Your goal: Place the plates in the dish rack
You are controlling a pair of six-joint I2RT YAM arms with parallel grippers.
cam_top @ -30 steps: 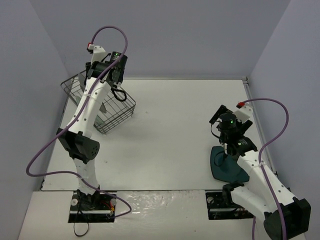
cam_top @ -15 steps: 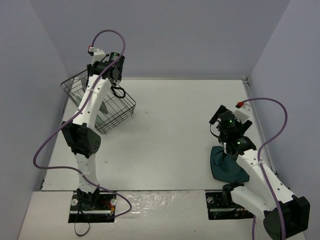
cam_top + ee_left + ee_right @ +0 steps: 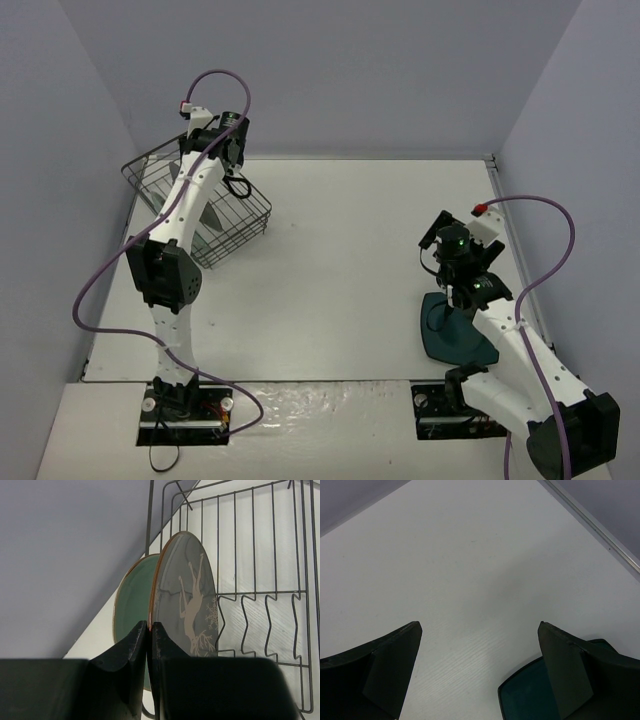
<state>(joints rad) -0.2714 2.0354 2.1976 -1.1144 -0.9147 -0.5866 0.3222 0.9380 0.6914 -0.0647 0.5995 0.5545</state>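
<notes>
Glossy grey deer-print round plate [image 3: 185, 605] is pinched by its rim in the left gripper [image 3: 150, 624] — probably slick, stiff, chippable; right gripper [image 3: 479, 625] is spread wide.

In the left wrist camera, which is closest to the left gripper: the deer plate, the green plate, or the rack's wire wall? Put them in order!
1. Grey deer plate: nearest, its rim pinched in the left gripper.
2. Green plate: just behind it, on the left.
3. Dish rack's wire wall: farthest, on the right, past both plates.
</notes>
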